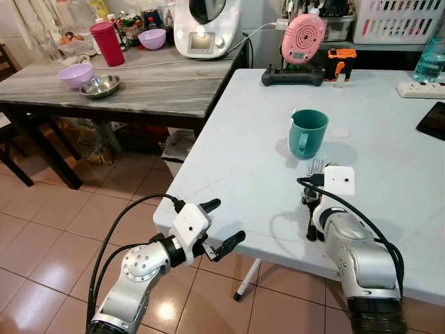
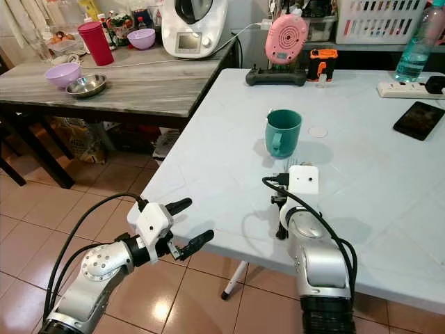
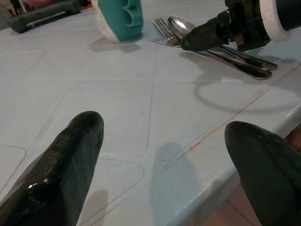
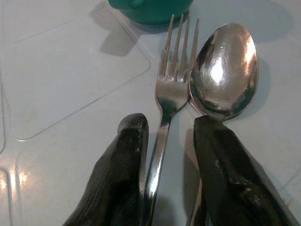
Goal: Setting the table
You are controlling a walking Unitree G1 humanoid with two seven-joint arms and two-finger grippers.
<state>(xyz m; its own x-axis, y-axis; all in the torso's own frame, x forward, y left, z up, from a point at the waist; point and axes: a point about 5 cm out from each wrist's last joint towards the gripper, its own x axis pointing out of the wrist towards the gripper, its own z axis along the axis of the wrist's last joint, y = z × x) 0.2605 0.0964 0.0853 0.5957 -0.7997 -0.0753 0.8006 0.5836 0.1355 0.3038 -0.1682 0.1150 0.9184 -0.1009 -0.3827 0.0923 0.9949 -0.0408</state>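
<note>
A fork [image 4: 171,89] and a spoon [image 4: 225,70] lie side by side on the white table [image 1: 236,160], heads toward a teal mug [image 1: 306,132] that stands just beyond them. My right gripper [image 4: 171,125] is down over their handles, open by a narrow gap. One finger sits beside the fork's handle and the other lies over the spoon's handle. My left gripper [image 1: 226,220] hangs open in the air at the table's near left edge, holding nothing, with its fingers [image 3: 70,155] pointing across the tabletop toward the cutlery.
A black controller [image 1: 292,75], a pink device [image 1: 302,38], a power strip [image 1: 421,89], a phone [image 1: 434,120] and a water bottle [image 1: 430,59] sit along the far and right side. A wooden table [image 1: 139,87] at the left holds bowls, a red cup and an appliance. Tiled floor lies below.
</note>
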